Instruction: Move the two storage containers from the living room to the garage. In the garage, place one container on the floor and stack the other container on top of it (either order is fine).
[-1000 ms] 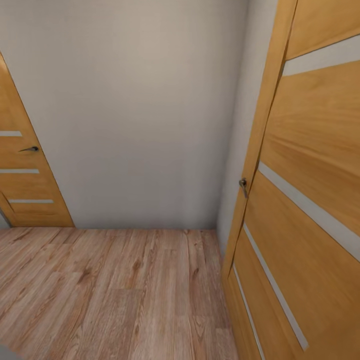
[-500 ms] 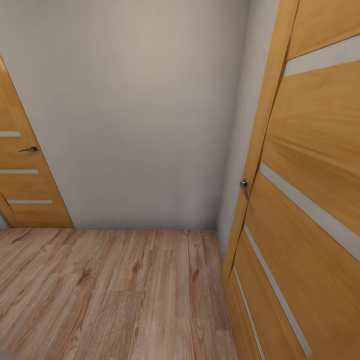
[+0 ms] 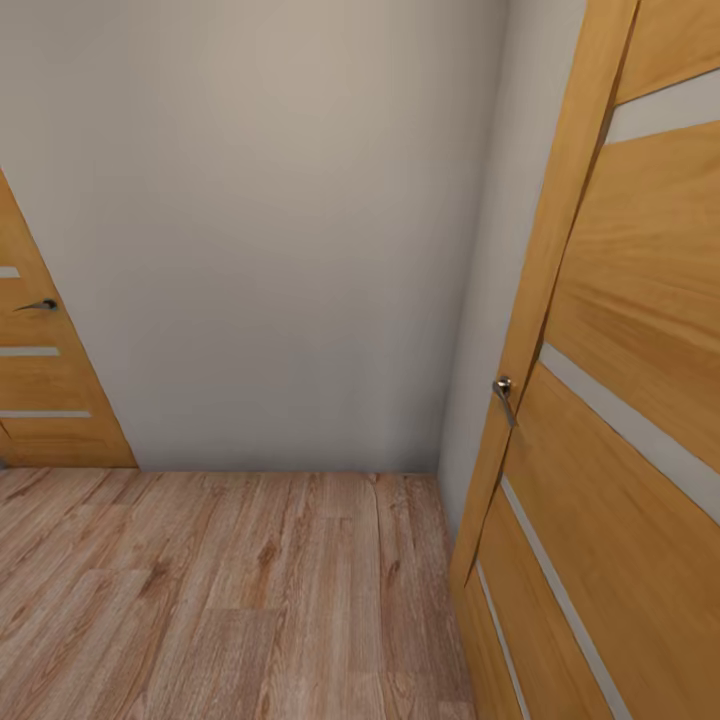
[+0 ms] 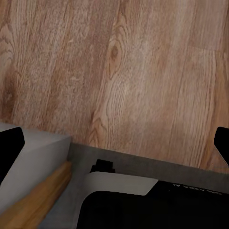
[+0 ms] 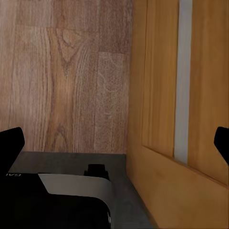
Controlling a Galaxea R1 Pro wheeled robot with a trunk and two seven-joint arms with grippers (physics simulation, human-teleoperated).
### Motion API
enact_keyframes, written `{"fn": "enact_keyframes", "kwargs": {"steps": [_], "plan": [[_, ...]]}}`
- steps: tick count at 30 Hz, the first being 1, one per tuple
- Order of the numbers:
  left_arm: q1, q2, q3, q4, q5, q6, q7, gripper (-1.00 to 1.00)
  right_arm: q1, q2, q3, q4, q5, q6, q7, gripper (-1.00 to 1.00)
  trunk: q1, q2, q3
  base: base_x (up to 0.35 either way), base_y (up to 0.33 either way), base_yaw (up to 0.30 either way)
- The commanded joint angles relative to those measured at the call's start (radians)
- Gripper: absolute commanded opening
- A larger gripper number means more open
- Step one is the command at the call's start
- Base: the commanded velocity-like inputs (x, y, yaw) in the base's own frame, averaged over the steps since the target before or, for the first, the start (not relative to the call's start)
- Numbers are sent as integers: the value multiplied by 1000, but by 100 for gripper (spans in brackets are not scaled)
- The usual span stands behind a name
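Note:
The two storage containers are out of view, and so are the garage and its floor. In the left wrist view my left gripper (image 4: 114, 145) is open, its black fingertips (image 4: 10, 147) far apart over light wood planks with nothing between them. My right gripper (image 5: 117, 142) is likewise open and holds nothing, hanging over planks beside an orange wooden door (image 5: 186, 95).
A pale wall (image 3: 280, 250) closes the way straight ahead. An open orange door (image 3: 620, 420) with a metal handle (image 3: 503, 388) stands close on the right. Another orange door (image 3: 40, 390) is at the far left. Wood plank flooring (image 3: 230, 600) lies between. My base (image 4: 143, 200) shows below the gripper.
The whole head view has shifted: the wall looms a little nearer and both doors have slid outward, so the camera has moved forward. Nothing in the scene itself has moved.

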Motion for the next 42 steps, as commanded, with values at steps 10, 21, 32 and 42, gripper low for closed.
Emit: {"fn": "enact_keyframes", "kwargs": {"steps": [10, 21, 32, 42], "plan": [[-1, -1, 2, 0, 11, -3, -1, 100, -1, 0, 8, 1, 1, -2, -6, 100, 1, -1, -2, 37, 0, 0], [-1, -1, 2, 0, 12, -2, 0, 100, -1, 0, 8, 1, 1, -3, -6, 100, 1, -1, -2, 153, 0, 0], [-1, -1, 2, 0, 12, -3, 0, 100, -1, 0, 8, 1, 1, -3, -6, 100, 1, -1, -2, 6, 0, 0], [-1, -1, 2, 0, 11, -3, 0, 100, -1, 0, 8, 1, 1, -3, -6, 100, 1, -1, -2, 2, 0, 0]]}}
